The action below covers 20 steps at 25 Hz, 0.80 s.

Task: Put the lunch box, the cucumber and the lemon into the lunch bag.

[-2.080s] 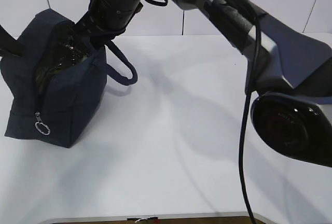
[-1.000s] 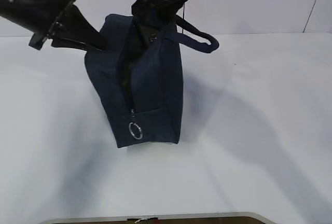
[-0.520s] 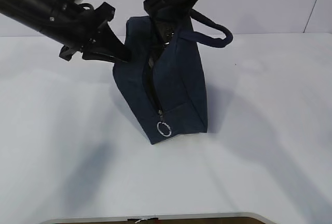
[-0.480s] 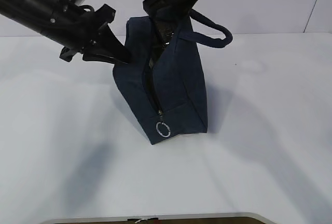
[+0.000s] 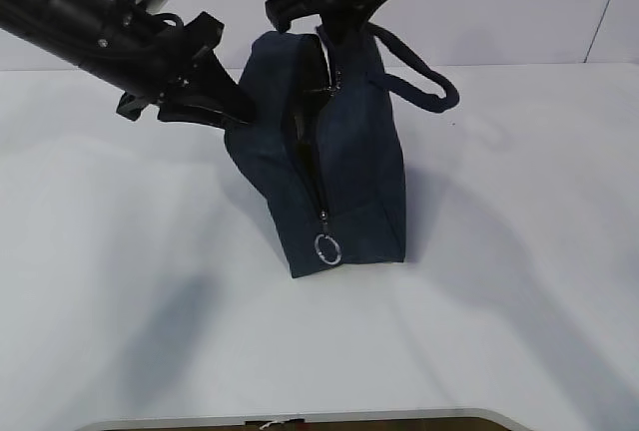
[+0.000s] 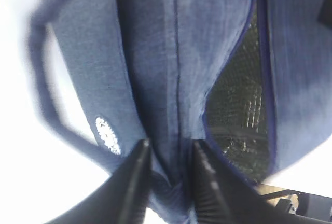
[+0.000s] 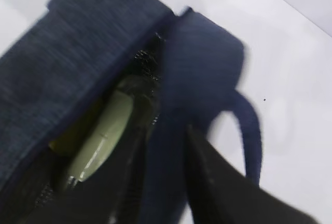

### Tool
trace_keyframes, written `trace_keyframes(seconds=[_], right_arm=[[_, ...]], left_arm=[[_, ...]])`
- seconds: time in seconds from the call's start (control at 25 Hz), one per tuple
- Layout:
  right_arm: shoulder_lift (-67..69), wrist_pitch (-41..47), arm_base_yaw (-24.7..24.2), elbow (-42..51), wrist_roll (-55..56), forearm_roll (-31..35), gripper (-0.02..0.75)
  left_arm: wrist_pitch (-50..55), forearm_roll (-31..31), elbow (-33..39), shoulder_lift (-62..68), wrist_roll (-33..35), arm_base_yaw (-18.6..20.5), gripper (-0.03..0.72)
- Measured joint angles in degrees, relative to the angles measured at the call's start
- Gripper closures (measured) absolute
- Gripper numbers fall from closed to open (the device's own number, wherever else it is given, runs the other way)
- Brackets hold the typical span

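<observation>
Nothing here can be read. The only mark is a small round white logo point(image 6: 107, 135) on the side of the lunch bag point(image 5: 339, 172), just to the left of the left pincer point(image 6: 168, 154) in its wrist camera, close beside the tip of one finger; it is too blurred to make out any letters or brand in it. No numbers, labels or signs show on the pincers, the arms or the table point(image 5: 519, 281)

The table point(image 5: 519, 301) lies bare to the near side, left and right of the lunch bag point(image 5: 349, 182). Both arms crowd the bag's top from the far left and above, and the opening is a narrow slit.
</observation>
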Motion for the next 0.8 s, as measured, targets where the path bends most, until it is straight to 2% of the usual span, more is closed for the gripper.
trace_keyframes(seconds=[0.08,0.2,0.56,0.8], right_arm=[[0.0,-0.1,0.0,0.0,0.1,0.0,0.468],[0.0,-0.3,0.0,0.0,0.3,0.0,0.403],[-2.7,-0.4,0.0,0.0,0.3,1.5,0.384],[-7.9,-0.4,0.0,0.0,0.4,1.6,0.384]], left_arm=[[0.0,0.0,0.0,0.0,0.0,0.0,0.518],[0.4,-0.2,0.0,0.0,0.1,0.0,0.459],[1.9,-2.0,0.0,-0.5,1.1,0.0,0.423],[2.3,-2.8,-0.2,-2.8,1.4,0.0,0.306]])
